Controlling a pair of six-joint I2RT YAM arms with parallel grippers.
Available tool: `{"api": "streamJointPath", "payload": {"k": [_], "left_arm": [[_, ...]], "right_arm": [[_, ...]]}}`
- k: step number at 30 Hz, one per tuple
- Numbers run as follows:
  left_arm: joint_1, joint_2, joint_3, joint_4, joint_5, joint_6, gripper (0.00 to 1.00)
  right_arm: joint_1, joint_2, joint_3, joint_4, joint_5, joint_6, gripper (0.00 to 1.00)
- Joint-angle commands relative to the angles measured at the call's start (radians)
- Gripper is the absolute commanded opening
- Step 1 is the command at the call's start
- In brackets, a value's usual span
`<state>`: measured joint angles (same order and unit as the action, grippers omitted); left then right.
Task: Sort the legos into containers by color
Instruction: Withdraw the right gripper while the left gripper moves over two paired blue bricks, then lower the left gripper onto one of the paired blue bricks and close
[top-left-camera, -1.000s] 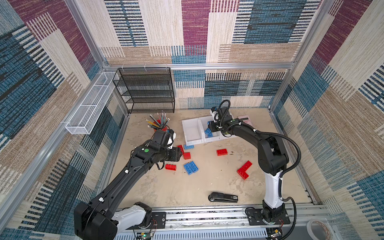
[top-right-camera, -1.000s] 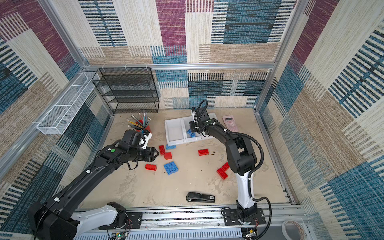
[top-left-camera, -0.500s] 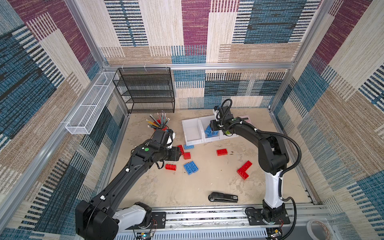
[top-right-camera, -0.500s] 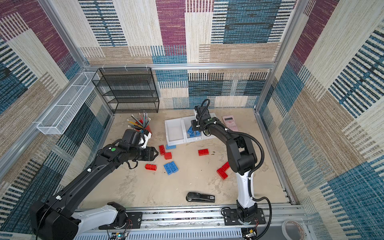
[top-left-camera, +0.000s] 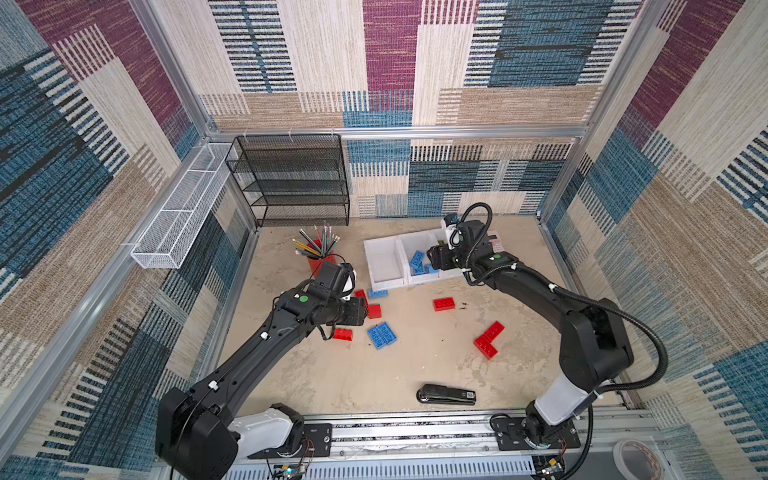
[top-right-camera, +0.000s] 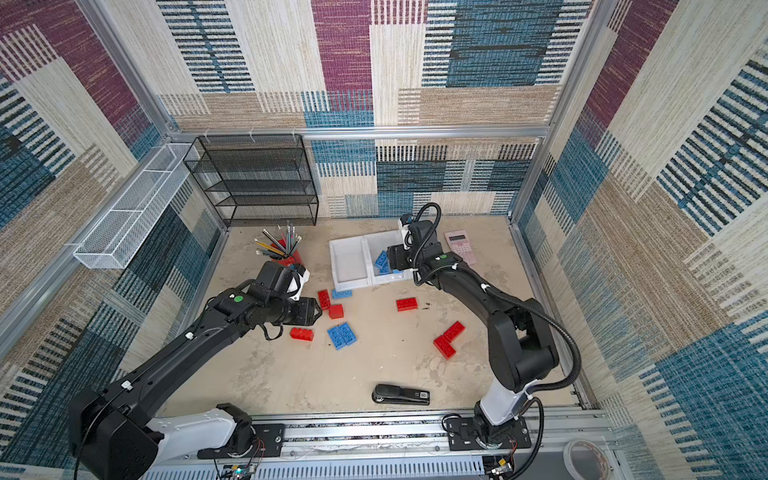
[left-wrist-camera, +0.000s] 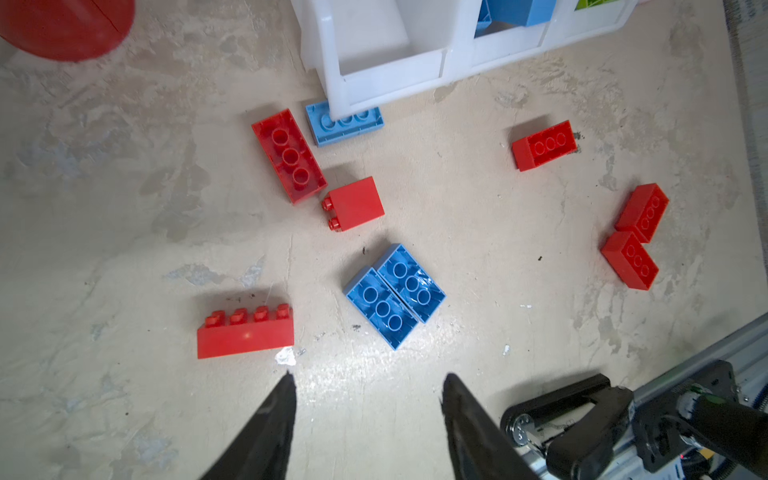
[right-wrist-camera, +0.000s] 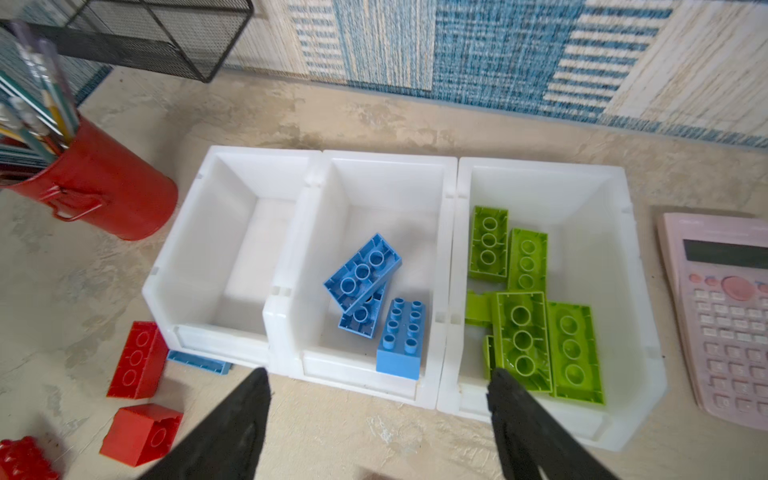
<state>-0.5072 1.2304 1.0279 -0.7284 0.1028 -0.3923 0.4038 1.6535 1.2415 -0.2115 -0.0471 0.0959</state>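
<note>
Your left fingers (left-wrist-camera: 274, 428), spread and empty, are nearer: in a top view the paired blue legos (top-left-camera: 382, 334) lie on the table (top-left-camera: 415, 365) just below frame centre, lower right of them, long axes skewed to the closing line; the right fingers (right-wrist-camera: 232, 419) gape empty over the containers (right-wrist-camera: 451, 266).

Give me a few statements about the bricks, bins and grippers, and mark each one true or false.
1. The middle bin holds blue bricks. True.
2. The bin nearest the pencil cup holds red bricks. False: it is empty; the red bricks lie on the table.
3. Green bricks lie loose on the table. False: all visible ones sit in the bin beside the calculator.
4. The right gripper is open, holding nothing. True.
</note>
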Motion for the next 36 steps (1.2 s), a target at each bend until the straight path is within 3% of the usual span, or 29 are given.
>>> {"api": "streamJointPath", "payload": {"k": [1,9,15,27,36], "left_arm": [[-0.029,0.01,-0.031,0.009,-0.04,-0.082,0.59],[-0.078,0.083,-0.072,0.054,-0.064,-0.174,0.61],[-0.113,0.13,-0.11,0.087,-0.089,-0.225,0.61],[-0.203,0.221,-0.129,0.125,-0.089,-0.301,0.62],[-0.205,0.313,-0.119,0.152,-0.106,-0.29,0.6]], "right_arm": [[0.0,-0.09,-0.091,0.125,-0.034,0.018,0.86],[0.0,-0.346,-0.399,0.312,-0.107,0.128,0.92],[0.0,-0.471,-0.543,0.349,-0.106,0.158,0.94],[0.0,-0.556,-0.62,0.399,-0.07,0.174,0.95],[0.0,-0.571,-0.629,0.399,-0.054,0.166,0.95]]}}
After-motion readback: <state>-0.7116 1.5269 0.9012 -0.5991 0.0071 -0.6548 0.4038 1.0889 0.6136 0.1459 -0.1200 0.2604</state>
